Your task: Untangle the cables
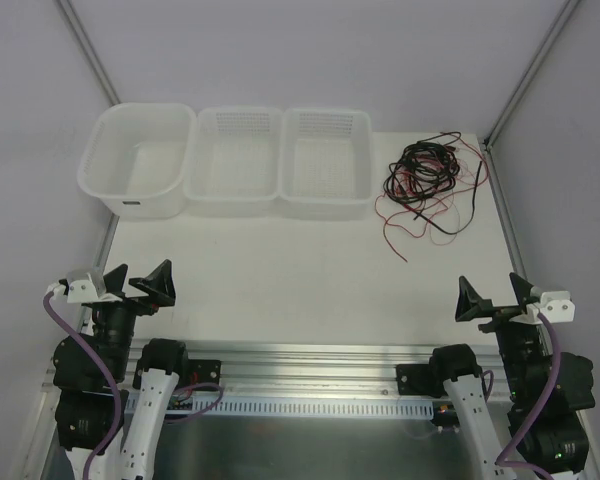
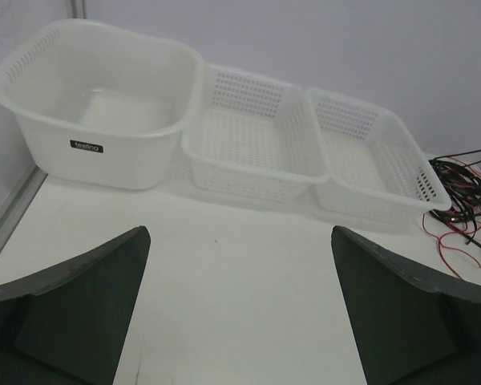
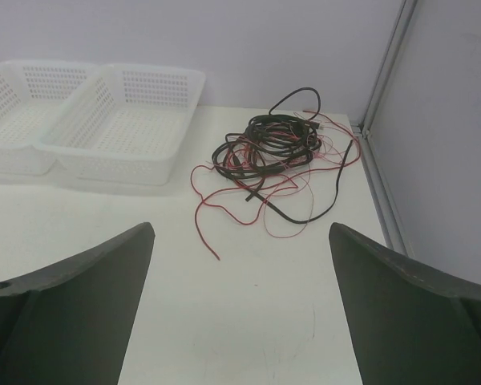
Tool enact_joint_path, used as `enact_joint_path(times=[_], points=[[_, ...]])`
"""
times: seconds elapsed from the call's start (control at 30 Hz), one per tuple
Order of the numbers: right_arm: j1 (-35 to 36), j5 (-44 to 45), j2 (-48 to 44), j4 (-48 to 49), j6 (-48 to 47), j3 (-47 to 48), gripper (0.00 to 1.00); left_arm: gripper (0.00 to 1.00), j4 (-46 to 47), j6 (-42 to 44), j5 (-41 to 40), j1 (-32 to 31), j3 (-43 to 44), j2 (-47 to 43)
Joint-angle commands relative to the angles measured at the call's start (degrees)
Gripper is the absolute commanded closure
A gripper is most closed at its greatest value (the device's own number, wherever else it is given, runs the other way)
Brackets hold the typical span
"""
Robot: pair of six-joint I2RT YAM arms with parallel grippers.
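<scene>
Black left gripper point(image 1: 135, 283): jaws wide apart, holding nothing, at near left table edge.
Black right gripper point(image 1: 495, 297): jaws wide apart, holding nothing, at near right edge.
White flat tabletop point(image 1: 280, 270): open surface from grippers to baskets.
Tangled thin black and red cables point(image 1: 425, 180): far right corner, close to right edge.
Three white plastic baskets point(image 1: 235, 160): side by side along far edge.

Twin arms, same livery: the left tool point(image 1: 138, 283) and the right tool point(image 1: 496, 297) each end in dark, wedge-shaped fingers point(image 2: 72, 313) with a matte, near-black finish. A white boxy housing point(image 1: 83, 286) caps the left wrist, and its twin point(image 1: 554, 302) caps the right. Thick purple cables point(image 1: 85, 345) loop from these housings past chunky black joint blocks point(image 1: 78, 362). The lower links point(image 1: 145, 410) are slim white shells, dotted with small dark marks.
</scene>
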Motion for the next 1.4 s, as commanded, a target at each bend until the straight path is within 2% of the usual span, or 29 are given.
enact_joint_path(times=[0.0, 0.3, 0.53, 0.67, 0.9, 1.07, 1.27, 1.37], points=[[0.31, -1.75, -3.39, 1.64, -0.04, 1.43, 0.03, 0.01, 1.32, 0.63, -0.97, -0.20, 0.50, -9.68], [0.31, -1.76, -0.32, 0.94, 4.96, 1.69, 0.03, 0.01, 1.14, 0.36, 0.09, -0.20, -0.55, -9.41], [0.31, -2.73, 9.60, -0.55, 13.82, 3.09, 0.03, 0.01, 1.06, -1.57, 0.96, -0.20, -2.83, -7.40], [0.23, -3.42, 15.05, -0.91, 14.81, 3.89, 0.03, 0.01, 1.06, -2.27, 1.67, -0.20, -3.71, -4.32], [0.40, 1.23, 32.18, -0.47, 21.91, 7.92, 0.03, 0.01, 0.79, -3.06, 2.72, -0.20, -2.93, 6.30], [-0.30, 4.83, 49.66, 0.32, 25.79, 12.93, 0.03, 0.01, -0.09, -3.86, 6.23, -0.20, -2.92, 13.77], [-8.64, 2.64, 68.65, 4.27, 30.88, 19.18, 0.03, 0.01, 0.18, -3.68, 9.40, -0.20, -4.85, 19.23], [-14.09, -3.06, 79.11, 6.82, 33.61, 23.13, 0.03, 0.01, 0.26, -3.24, 8.00, -0.20, -6.52, 20.12]])
